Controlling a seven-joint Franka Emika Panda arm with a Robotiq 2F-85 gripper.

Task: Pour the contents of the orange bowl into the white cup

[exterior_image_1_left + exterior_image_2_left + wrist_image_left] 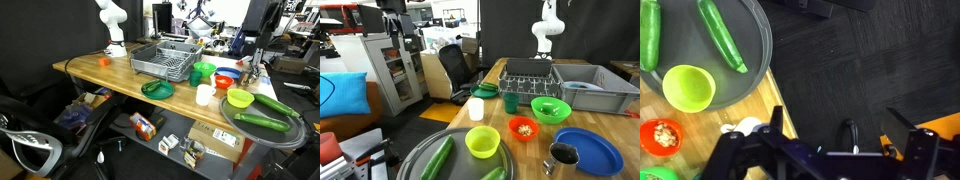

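The orange bowl [524, 127] [660, 137] sits on the wooden table and holds pale bits. It also shows in an exterior view [224, 84] beside a blue plate. The white cup [476, 108] [204, 95] stands upright near the table's edge. In the wrist view it [745, 127] is partly hidden behind one finger. My gripper [840, 118] is open and empty. It is high up over the dark floor just off the table's edge, away from bowl and cup. I can make it out in the exterior views.
A yellow-green bowl [482, 142] [688, 88] lies on a round grey tray [420, 158] [750, 60] holding cucumbers [722, 35]. Also on the table are a green bowl [551, 108], a blue plate [588, 150], a metal cup [563, 155], a green cup [510, 100], a dish rack [530, 72] and a grey bin [585, 95].
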